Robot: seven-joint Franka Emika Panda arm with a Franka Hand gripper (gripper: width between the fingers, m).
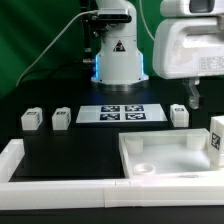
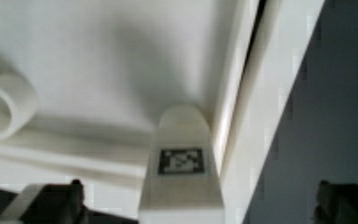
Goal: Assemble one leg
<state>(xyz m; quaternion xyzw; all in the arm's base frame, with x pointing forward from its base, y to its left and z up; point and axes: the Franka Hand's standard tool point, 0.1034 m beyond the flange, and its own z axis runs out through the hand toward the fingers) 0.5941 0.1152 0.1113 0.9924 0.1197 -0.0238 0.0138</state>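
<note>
The white panel lies at the front on the exterior view's right, with a round socket showing. One leg with a marker tag stands upright at the panel's right corner. My gripper hangs above the panel, higher than this leg and apart from it. In the wrist view the leg stands by the panel's raised wall, and the gripper is wide open and empty, its dark fingers far to either side. A socket shows at the edge.
Three more legs stand on the black table: two on the exterior view's left and one behind the panel. The marker board lies before the robot base. A white border rail runs along the front and left.
</note>
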